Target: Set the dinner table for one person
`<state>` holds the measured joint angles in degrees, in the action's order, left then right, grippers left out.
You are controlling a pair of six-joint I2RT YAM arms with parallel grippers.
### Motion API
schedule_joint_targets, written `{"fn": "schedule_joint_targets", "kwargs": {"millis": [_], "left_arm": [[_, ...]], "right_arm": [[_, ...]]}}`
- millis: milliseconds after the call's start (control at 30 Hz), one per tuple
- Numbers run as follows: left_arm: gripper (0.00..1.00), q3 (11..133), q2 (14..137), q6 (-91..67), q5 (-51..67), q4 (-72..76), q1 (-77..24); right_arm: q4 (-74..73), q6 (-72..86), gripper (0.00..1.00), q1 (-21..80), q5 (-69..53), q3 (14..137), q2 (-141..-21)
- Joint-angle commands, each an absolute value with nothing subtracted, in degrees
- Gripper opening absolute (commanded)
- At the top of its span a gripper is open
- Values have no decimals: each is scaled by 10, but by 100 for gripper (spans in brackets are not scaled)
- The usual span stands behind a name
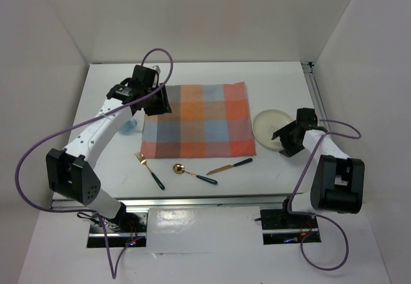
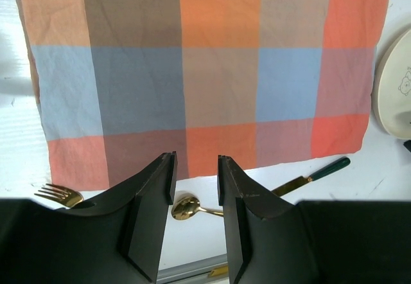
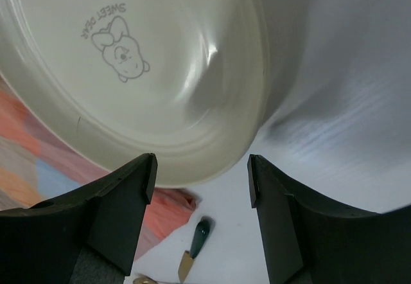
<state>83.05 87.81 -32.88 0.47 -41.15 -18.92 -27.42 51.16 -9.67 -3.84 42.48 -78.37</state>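
— Where's the table (image 1: 192,72)?
— It's the white top under everything, with the arms mounted at its near edge.
— What's on it?
— A checked mat (image 1: 198,120) lies mid-table, with a cream plate (image 1: 266,124) just to its right. A fork (image 1: 149,168), spoon (image 1: 192,173) and knife (image 1: 230,166) lie near the front.
— And the grippers?
— The left gripper (image 2: 196,168) hovers at the mat's left edge, jaws apart and empty. The right gripper (image 3: 202,168) is at the plate's near rim, jaws parted and holding nothing.
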Motion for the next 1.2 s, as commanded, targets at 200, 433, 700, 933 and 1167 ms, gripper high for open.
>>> {"fn": "schedule_joint_targets", "kwargs": {"millis": [200, 433, 700, 933, 1167], "left_arm": [[49, 833, 864, -308, 11, -393, -191], [49, 852, 864, -308, 18, -404, -191], [49, 908, 838, -308, 8, -430, -191], [50, 950, 785, -344, -67, -479, -184], [51, 950, 725, -350, -98, -484, -150]], "right_arm": [[-184, 546, 59, -101, -35, 389, -832], [-200, 552, 1, -101, 34, 402, -747], [-155, 439, 0, -7, -13, 536, -709], [-214, 387, 0, 152, -102, 754, -929], [-250, 374, 0, 220, -154, 860, -1091]]}}
